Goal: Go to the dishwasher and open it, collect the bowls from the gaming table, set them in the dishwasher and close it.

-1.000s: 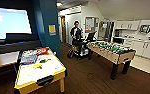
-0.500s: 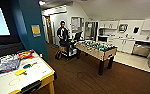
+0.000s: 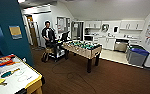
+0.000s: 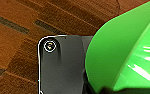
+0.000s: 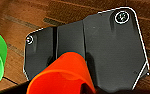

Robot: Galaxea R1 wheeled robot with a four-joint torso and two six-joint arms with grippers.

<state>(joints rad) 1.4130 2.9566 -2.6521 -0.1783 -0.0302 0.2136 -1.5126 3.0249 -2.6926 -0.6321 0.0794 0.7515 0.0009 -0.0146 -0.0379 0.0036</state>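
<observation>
Brown floor, green bowl [image 4: 121, 55] cut off, orange bowl [image 5: 63, 75] partly hidden, tool states unclear.

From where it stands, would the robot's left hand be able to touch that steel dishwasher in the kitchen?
Probably not. The dishwasher sits far across the room, with open floor and the foosball table partly between. The left wrist view also shows a green bowl close by.

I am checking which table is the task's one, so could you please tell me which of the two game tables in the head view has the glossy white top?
The gaming table at the near left, yellow-edged with paddles lying on it; the foosball table mid-room has a green field.
</observation>
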